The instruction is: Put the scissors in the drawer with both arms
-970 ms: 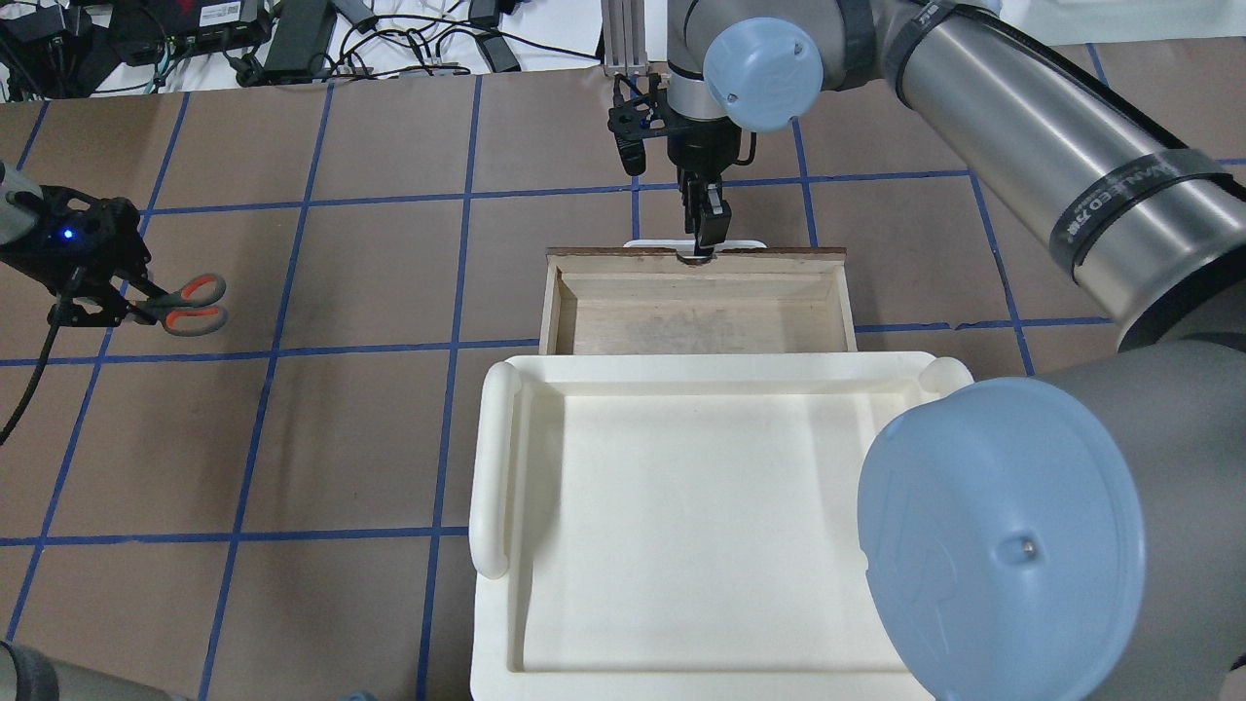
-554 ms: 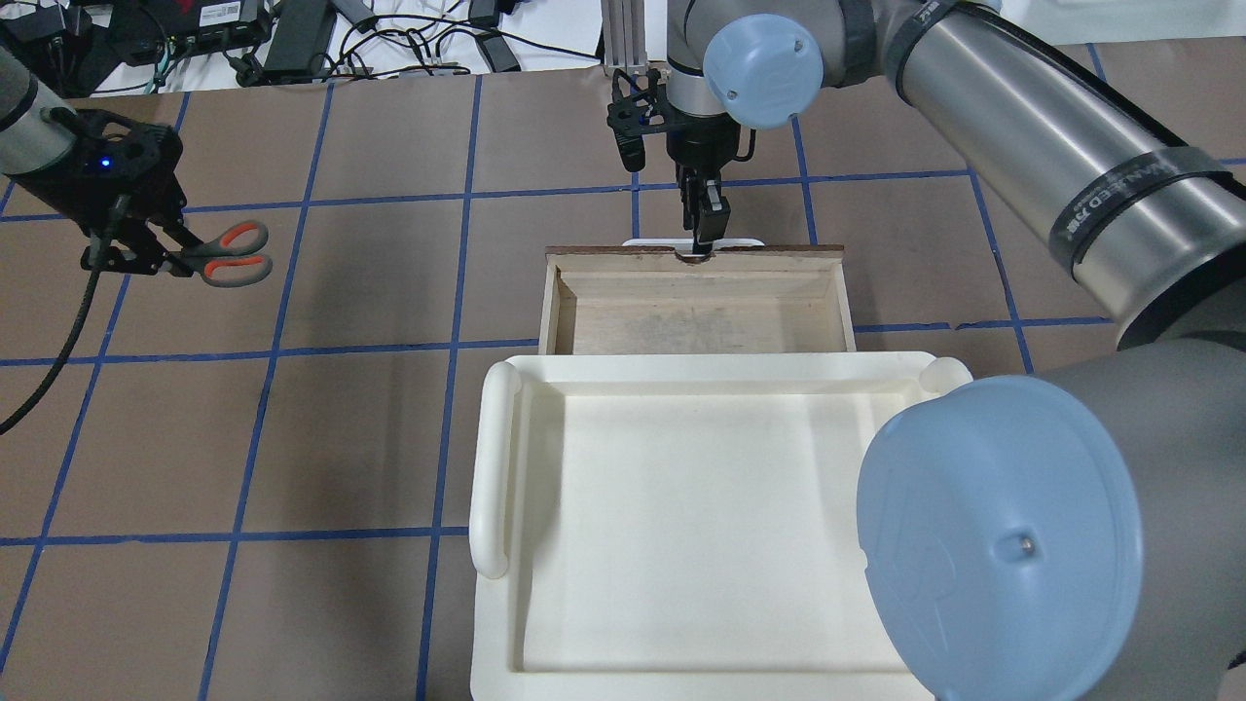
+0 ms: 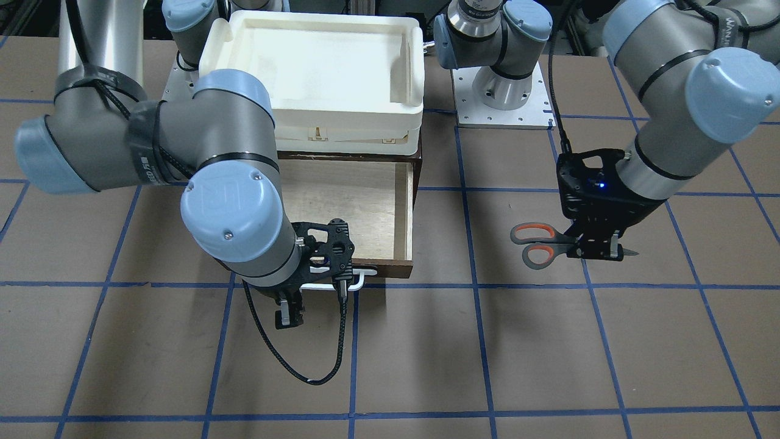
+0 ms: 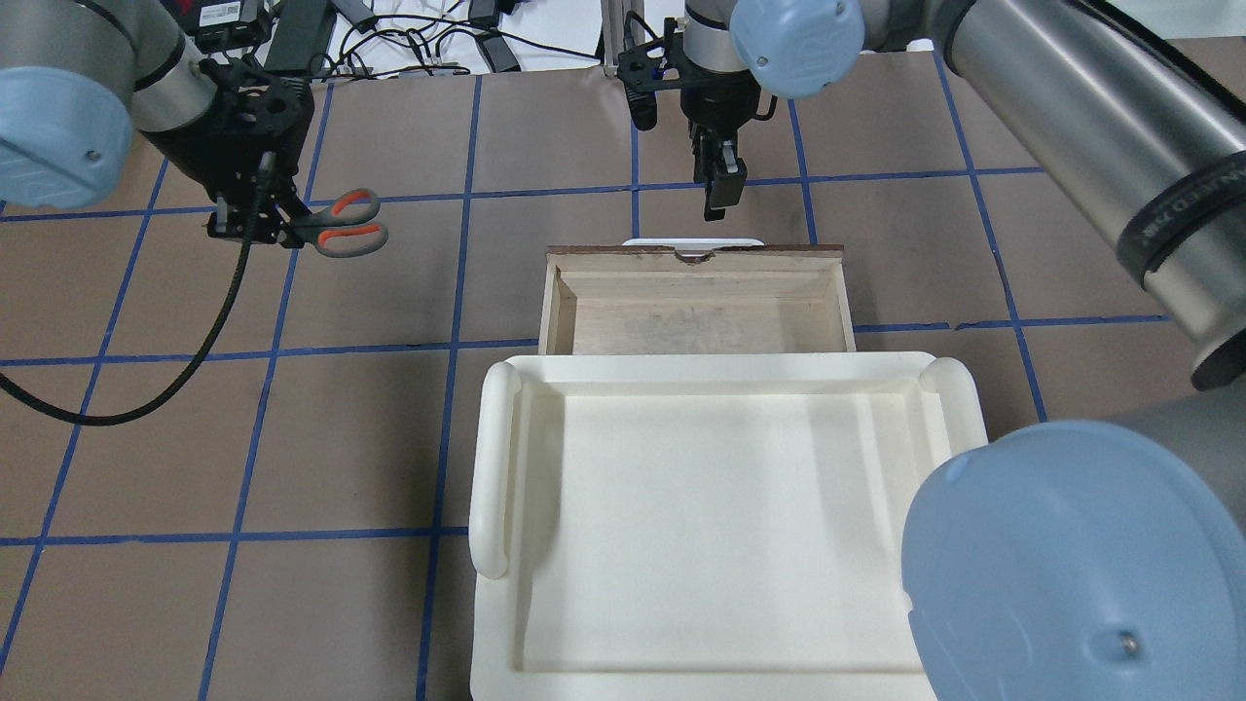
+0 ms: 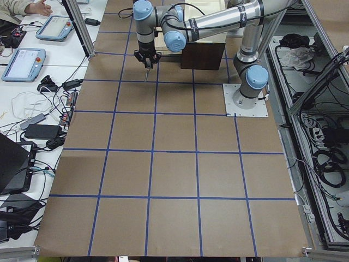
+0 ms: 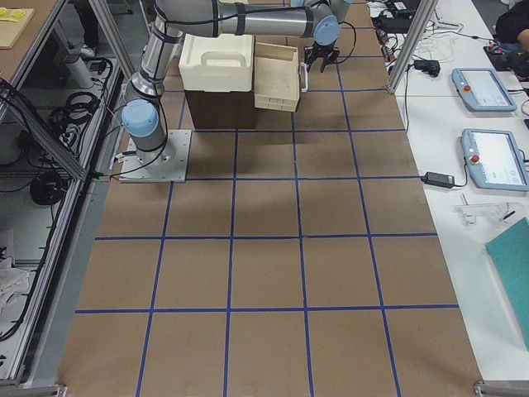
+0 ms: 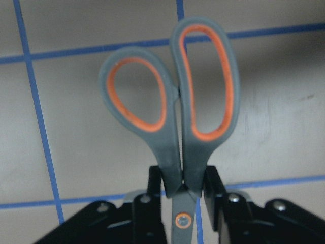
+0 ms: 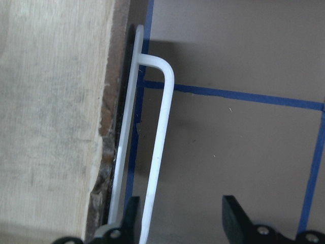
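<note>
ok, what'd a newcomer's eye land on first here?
The orange-lined scissors, held in the air by the left gripper, left of the drawer in the overhead view. Then that open wooden drawer at table centre, sticking out from below a big white bin, with the right gripper just beyond its white handle, jaws apart.

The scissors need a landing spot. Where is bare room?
The drawer floor is bare, bordered by its walls and the white bin. Bare table lies between drawer and scissors. Crowded: the handle, where the right gripper hovers.
</note>
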`<state>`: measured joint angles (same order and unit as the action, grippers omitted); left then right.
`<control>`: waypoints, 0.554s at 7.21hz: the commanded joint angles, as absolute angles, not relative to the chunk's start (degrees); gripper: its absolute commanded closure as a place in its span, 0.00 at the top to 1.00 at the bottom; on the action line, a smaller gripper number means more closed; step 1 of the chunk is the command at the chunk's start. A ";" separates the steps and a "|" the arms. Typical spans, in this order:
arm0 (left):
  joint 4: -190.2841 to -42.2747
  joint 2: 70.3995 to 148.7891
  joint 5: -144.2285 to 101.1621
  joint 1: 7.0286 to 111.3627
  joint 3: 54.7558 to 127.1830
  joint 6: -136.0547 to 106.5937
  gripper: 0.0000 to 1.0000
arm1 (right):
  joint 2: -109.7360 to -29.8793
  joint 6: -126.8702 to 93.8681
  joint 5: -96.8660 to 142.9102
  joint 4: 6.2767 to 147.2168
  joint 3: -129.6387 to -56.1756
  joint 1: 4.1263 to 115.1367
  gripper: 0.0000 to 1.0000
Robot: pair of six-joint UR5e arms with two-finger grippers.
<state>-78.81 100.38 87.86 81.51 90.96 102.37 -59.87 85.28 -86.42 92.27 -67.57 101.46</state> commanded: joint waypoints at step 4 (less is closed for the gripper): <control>-79.54 101.25 84.82 98.57 88.77 68.52 0.00 | -77.92 52.02 -86.92 92.02 -79.68 99.24 1.00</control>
<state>-79.58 101.11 85.74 93.43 89.29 76.14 -72.85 60.98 -86.80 91.91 -75.14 100.11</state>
